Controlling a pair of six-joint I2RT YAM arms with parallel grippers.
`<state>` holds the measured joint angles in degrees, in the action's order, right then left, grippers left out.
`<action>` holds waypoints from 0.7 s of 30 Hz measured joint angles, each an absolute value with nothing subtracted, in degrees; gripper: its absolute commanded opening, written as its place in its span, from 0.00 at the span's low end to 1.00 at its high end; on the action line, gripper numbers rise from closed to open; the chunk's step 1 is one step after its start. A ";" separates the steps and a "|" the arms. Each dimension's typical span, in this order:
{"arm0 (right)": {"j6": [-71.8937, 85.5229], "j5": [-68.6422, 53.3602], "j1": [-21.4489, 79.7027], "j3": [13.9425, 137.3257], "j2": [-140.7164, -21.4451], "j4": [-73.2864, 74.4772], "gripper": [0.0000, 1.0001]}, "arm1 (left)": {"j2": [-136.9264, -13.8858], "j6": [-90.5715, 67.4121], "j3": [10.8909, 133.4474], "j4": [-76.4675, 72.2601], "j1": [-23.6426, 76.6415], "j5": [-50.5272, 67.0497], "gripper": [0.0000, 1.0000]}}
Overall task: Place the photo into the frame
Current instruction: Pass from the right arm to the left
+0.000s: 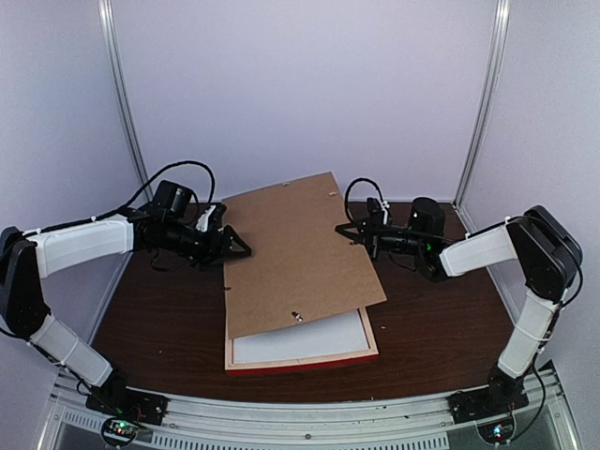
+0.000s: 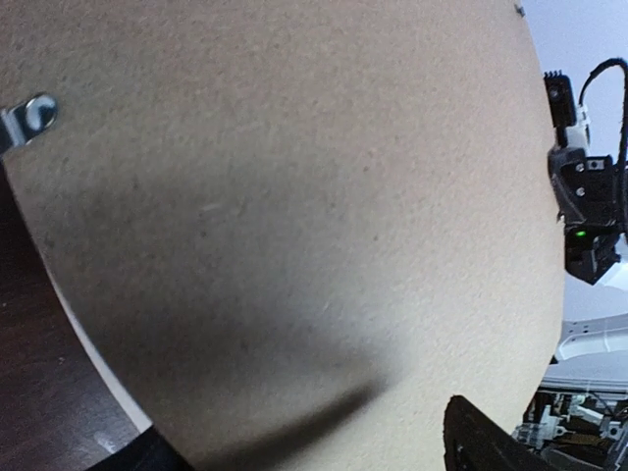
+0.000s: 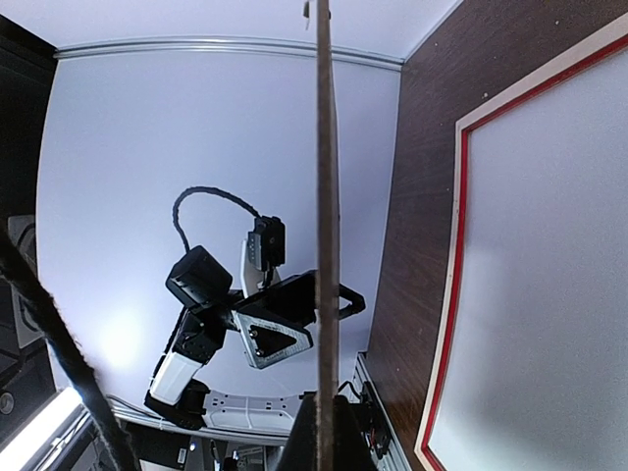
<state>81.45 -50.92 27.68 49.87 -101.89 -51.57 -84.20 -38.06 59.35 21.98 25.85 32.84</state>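
The frame (image 1: 302, 359) lies flat on the table near the front, pale wood side up and red along its edge, with a plain white sheet (image 1: 298, 339) inside it. In the right wrist view the frame's red and pale rim (image 3: 449, 294) surrounds that white sheet (image 3: 549, 265). No landscape print shows; the photo is hidden. A brown backing board (image 1: 295, 253) hangs tilted above the frame. My right gripper (image 1: 350, 229) is shut on its right edge, where the board (image 3: 322, 196) shows edge-on above the gripper (image 3: 322, 437). My left gripper (image 1: 240, 247) stands open at the board's left edge, facing its surface (image 2: 294, 196).
The dark wooden table (image 1: 441, 328) is walled by white panels with metal posts (image 1: 480, 103). A metal hanging clip (image 2: 29, 118) sits on the backing board. The right arm (image 2: 587, 196) shows beyond the board's far edge, and the left arm (image 3: 211, 304) shows in the right wrist view.
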 measured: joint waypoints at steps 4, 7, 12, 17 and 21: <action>81.47 -51.22 27.70 49.84 -101.89 -52.05 0.00 | -84.31 -39.66 58.04 18.35 25.30 35.81 0.65; 81.49 -51.29 27.66 49.84 -101.89 -52.34 0.00 | -84.05 -40.75 55.72 15.14 24.49 37.80 0.57; 81.45 -51.59 27.68 49.84 -101.91 -52.56 0.00 | -82.70 -42.19 52.86 11.62 23.44 40.21 0.45; 81.49 -51.70 27.57 49.84 -102.39 -54.30 0.00 | -81.45 -44.12 51.79 8.60 22.15 42.33 0.35; 81.56 -51.90 27.44 49.84 -103.31 -55.96 0.00 | -81.17 -45.76 51.05 6.81 21.41 43.64 0.29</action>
<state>81.56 -51.90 27.44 49.84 -103.31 -55.96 -81.17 -45.76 51.05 6.81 21.41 43.64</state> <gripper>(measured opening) 0.025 0.329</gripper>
